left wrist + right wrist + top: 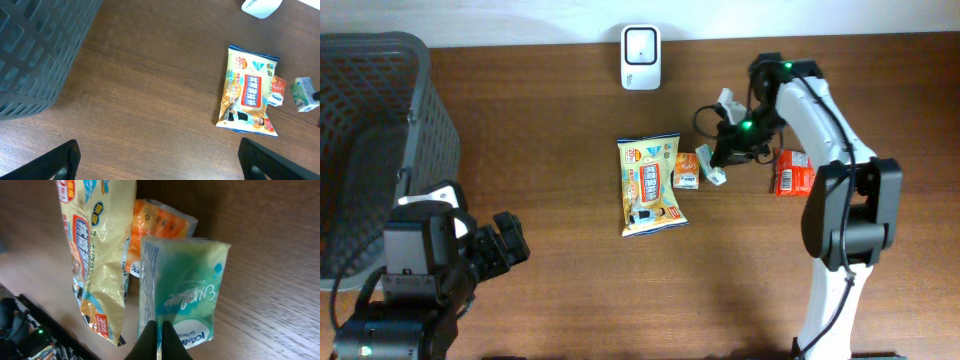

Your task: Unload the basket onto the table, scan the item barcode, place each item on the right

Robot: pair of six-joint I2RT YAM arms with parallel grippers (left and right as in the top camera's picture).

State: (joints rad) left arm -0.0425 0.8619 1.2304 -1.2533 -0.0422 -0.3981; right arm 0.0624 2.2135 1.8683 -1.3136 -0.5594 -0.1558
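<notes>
Task item: green packet (185, 290), a soft teal-and-white pack with printed lettering, right of the tabletop's middle and just beside the orange packet
Grip: right gripper (157, 339) closed tight, both fingers pinching the lower edge of the green packet's wrapper
Contact with surface: cannot tell whether the green packet rests on the tabletop or hangs clear of it
Nearest neighbour: orange packet (686, 170), small, lying between the green packet and the yellow snack bag
Next item: yellow snack bag (650, 186), flat on the tabletop, its long side running front to back, to the left of the orange packet
Outlying item: red packet (792, 172), flat on the tabletop to the right of the right gripper, apart from the other three
Reader: scanner (640, 45), a white unit with a dark window, at the back edge of the tabletop, well apart from the green packet
Idle side: left gripper (508, 248), jaws spread wide with nothing between them, over bare wood at the front left
Container: basket (380, 120), grey mesh, at the left edge near the left gripper
Surface: tabletop (550, 130), dark brown wood grain
</notes>
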